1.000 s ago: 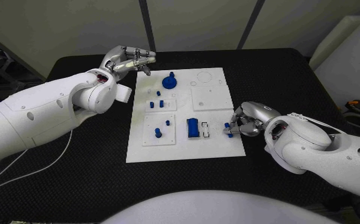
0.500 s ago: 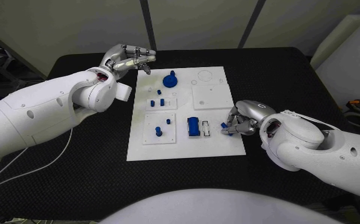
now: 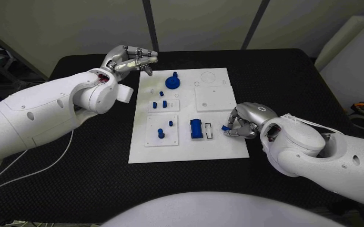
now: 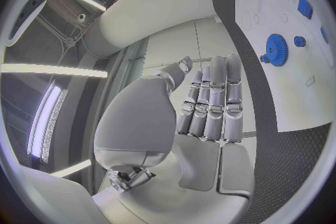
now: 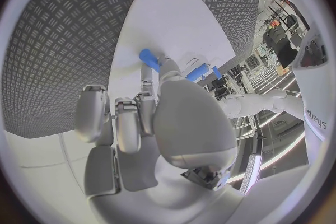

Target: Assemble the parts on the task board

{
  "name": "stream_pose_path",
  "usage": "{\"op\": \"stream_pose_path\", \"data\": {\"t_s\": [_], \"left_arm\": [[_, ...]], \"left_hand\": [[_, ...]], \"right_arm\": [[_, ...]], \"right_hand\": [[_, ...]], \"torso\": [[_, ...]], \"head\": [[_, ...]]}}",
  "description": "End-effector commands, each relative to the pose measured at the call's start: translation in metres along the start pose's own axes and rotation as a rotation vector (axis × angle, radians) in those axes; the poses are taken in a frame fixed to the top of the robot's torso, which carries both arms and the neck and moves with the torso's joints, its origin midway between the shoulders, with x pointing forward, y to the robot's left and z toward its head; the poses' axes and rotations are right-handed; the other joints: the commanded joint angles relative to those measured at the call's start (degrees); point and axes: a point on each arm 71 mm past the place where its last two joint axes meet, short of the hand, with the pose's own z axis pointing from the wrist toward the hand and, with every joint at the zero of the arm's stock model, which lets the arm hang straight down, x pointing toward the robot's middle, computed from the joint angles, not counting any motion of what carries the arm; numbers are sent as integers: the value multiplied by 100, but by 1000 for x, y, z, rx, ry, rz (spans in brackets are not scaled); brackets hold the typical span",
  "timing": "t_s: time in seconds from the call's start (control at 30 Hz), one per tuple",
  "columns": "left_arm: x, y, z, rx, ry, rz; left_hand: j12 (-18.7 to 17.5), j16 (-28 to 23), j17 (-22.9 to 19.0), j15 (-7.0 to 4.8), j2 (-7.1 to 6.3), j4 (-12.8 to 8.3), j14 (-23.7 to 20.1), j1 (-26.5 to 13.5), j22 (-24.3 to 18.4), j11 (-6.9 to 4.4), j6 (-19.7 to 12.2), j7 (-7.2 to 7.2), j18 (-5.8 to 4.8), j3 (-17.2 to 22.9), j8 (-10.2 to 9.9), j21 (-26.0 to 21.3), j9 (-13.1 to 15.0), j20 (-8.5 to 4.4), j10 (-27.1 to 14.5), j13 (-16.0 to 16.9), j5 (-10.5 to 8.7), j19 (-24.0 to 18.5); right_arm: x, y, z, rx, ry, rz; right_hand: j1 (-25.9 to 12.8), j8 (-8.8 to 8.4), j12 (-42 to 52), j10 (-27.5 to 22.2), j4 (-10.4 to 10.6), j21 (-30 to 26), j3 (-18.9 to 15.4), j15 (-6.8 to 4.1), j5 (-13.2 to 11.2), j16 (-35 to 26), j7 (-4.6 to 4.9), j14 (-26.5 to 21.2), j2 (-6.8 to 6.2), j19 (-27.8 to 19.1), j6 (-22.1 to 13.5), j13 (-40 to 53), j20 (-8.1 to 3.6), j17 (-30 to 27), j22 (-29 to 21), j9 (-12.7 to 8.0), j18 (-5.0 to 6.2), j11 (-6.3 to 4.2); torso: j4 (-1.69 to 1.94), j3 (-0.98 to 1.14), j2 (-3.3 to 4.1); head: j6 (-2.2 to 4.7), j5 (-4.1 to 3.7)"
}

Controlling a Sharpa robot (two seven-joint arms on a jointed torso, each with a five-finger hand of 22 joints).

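The board (image 3: 188,116) lies flat in the middle of the black worktop (image 3: 91,169), its long side running away from the robot. At its right edge, in the near half, the right hand (image 3: 244,121) is curled down over the rim, and a small blue peg (image 3: 226,128) is pinched at its fingertips well above the board; the right wrist view shows that peg (image 5: 149,58) between thumb and finger, over the white surface. Beside it toward the middle stands one blue block (image 3: 195,129) next to a narrow white slot. On the near left panel I count two small blue parts, on the panel above it two, though they are too small to tell apart. At the far end sits a large blue gear (image 3: 172,82) with a smaller blue part beside it, seen too in the left wrist view (image 4: 276,46). The left hand (image 3: 135,60) hangs off the board's far left corner above the worktop, palm turned in, fingers straight and side by side, holding nothing; its white arm crosses in from the left.
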Motion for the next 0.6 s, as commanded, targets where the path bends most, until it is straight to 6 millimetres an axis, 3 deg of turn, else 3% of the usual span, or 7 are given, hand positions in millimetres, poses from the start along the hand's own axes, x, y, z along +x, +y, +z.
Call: {"op": "stream_pose_path", "data": {"t_s": [0.03, 0.27, 0.47, 0.6], "left_arm": [[1, -1, 0, 7, 10, -4], [1, -2, 0, 7, 9, -4], [2, -2, 0, 7, 9, -5], [3, -2, 1, 7, 10, -5]], "left_hand": [[20, -22, -7, 3, 47, 0, -24, -7, -10, -3, 46, -4, -100, -29, 23, -23, 2, 24, -60, -2, -2, 3], [20, -22, -7, 3, 47, 0, -24, -7, -10, -3, 46, -4, -100, -29, 23, -23, 2, 24, -60, -2, -2, 3], [20, -22, -7, 3, 47, 0, -24, -7, -10, -3, 46, -4, -100, -29, 23, -23, 2, 24, -60, -2, -2, 3], [20, -22, -7, 3, 47, 0, -24, -7, -10, -3, 46, -4, -100, -29, 23, -23, 2, 24, -60, -2, -2, 3]], "right_arm": [[5, -7, -3, 71, 25, 56], [4, -3, -7, 86, 23, 166], [0, 7, -11, 71, -9, 262], [-2, 14, -12, 59, -20, 319]], "right_hand": [[323, 8, 1, 8, 8, 45, 94, -49, 68, 33, -11, 591, 321, 33, 17, 376, -18, 1432, 37, 13, -35, -34], [250, 26, -3, 20, 61, 69, 379, -60, 335, 44, -25, 596, 217, 57, 28, 381, -34, 1454, 79, 43, -43, -49], [141, 36, -2, 27, 139, 76, 515, -62, 405, 46, -25, 597, 146, 66, 16, 385, -35, 1458, 95, 63, -47, -45], [83, 43, -8, 28, 183, 79, 579, -61, 418, 49, -25, 598, 118, 69, 13, 383, -35, 1464, 101, 73, -48, -45]], "torso": [[2, -5, 1], [3, 3, 10], [-5, 6, 13], [-4, -6, 3]], "head": [[4, 1], [10, 12], [5, 20], [14, 7]]}}
